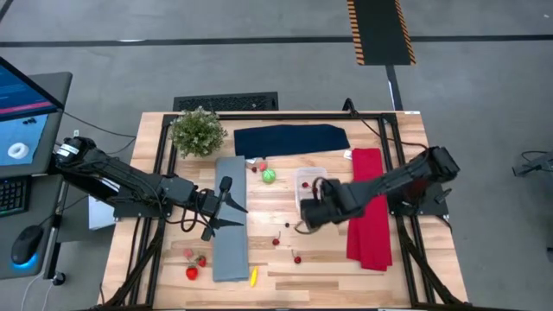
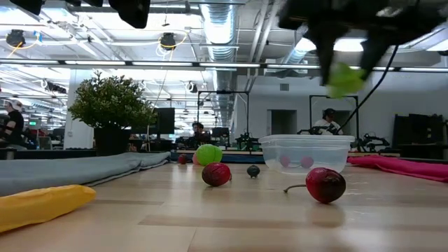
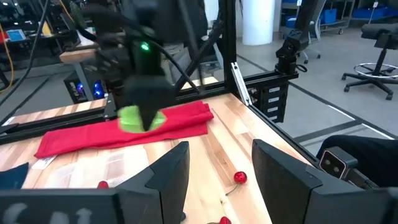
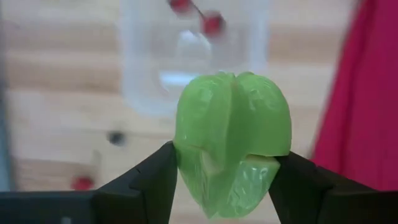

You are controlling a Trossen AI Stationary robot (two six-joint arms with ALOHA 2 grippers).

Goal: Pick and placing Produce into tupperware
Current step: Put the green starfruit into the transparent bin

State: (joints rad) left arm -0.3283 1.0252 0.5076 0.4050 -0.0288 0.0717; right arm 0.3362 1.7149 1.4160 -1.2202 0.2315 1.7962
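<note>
Right tool point(image 4: 225, 180) is pinching a lime-green piece point(image 4: 231, 142), hanging above the counter point(image 1: 346, 259) just beside the clear tupperware point(image 1: 309, 183), which is holding small red cherries point(image 4: 211, 23). Left tool point(image 3: 219, 169) is waiting with fingers spread over the grey cloth point(image 1: 230, 226). More produce is lying scattered on the counter.

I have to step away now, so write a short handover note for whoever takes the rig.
Right gripper: shut on a lime-green piece, held in the air near the tub.
Left gripper: open, empty, waiting over the grey cloth.
Done: two cherries lie in the tub.
Left: drop the held piece in; then the green ball, the loose cherries, the strawberries and the yellow piece, all on the table.
</note>
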